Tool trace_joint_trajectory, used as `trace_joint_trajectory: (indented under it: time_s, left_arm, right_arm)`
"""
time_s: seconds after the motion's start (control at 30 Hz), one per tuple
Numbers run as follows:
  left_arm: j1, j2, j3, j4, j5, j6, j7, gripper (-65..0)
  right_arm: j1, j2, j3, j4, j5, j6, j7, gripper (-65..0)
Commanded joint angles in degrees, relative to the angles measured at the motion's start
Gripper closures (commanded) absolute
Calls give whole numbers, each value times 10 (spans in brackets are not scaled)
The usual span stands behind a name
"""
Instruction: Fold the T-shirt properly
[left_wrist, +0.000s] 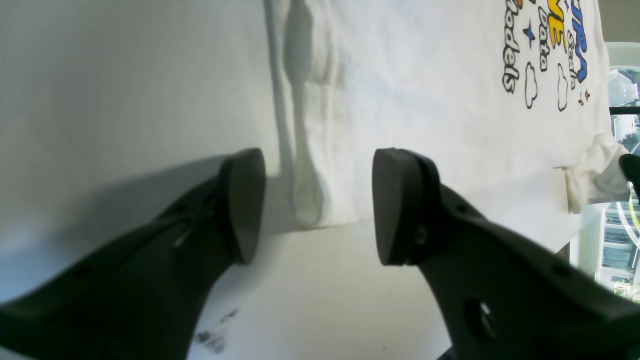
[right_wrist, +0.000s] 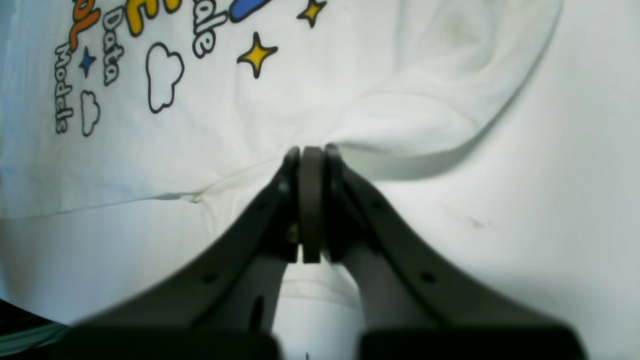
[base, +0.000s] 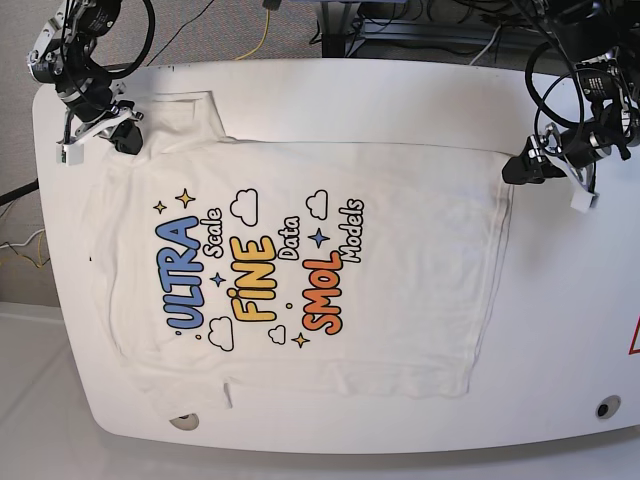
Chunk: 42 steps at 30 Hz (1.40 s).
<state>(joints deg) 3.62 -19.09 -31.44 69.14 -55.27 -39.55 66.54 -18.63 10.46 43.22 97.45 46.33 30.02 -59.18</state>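
The T-shirt (base: 300, 270) lies spread print-up across the middle of the white table (base: 560, 330) in the base view, its hem toward the right of the frame and its collar end toward the left, one sleeve reaching the upper left; the coloured lettering sits left of centre. The right hand (right_wrist: 311, 155), at the upper left of the base view, is clenched on a pinch of T-shirt cloth near that sleeve; the left hand (left_wrist: 320, 200), at the upper right, stands released with fingers apart, just beside the hem corner, grasping nothing.
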Motion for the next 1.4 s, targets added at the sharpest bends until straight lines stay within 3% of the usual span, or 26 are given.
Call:
trace_joint_trajectory:
  time_s: [0.0, 0.5, 1.37]
  left_arm:
    - [-4, -9, 9, 5, 9, -1, 6, -320]
    - [-7, -4, 56, 5, 8, -1, 6, -320]
    - [-20, 46, 107, 4, 8, 0, 6, -320]
  right_arm:
    - [1, 10, 3, 8, 9, 2, 9, -6]
    - [0, 8, 3, 8, 9, 2, 9, -6]
    - [0, 8, 3, 8, 9, 2, 9, -6]
